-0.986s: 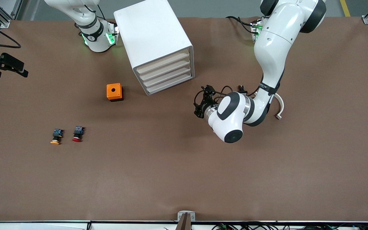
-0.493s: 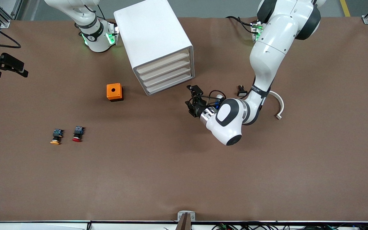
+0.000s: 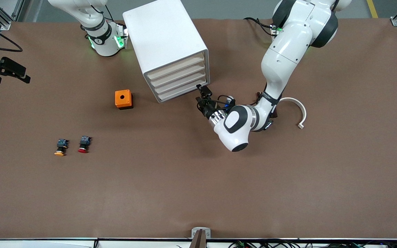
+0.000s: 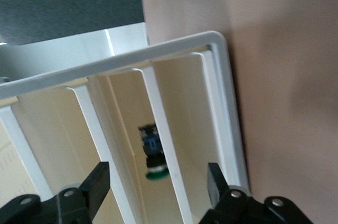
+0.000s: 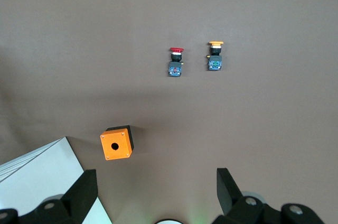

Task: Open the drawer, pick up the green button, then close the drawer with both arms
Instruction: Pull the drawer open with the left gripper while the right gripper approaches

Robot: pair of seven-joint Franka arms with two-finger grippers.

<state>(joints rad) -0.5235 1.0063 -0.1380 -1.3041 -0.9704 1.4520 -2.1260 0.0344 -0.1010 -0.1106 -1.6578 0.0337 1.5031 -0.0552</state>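
The cabinet [image 3: 165,44] sits top centre of the front view, drawer fronts facing the lower right. Just off its bottom drawer [image 3: 184,92] hangs the left gripper [image 3: 201,90]. A small box [image 3: 123,99] is mid-left, just left of the cabinet. Two push buttons [image 3: 60,147] [image 3: 84,144] lie side by side at lower left. A curved strip [image 3: 296,112] lies right of centre.

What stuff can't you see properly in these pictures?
- Green button: hidden in the front view inside the cabinet; the left wrist view shows it only between drawer fronts.
- Which drawer holds it: the left wrist view crops the cabinet.
- Right gripper: its fingers show in the front and right wrist views; the front view's edge cuts that arm off.
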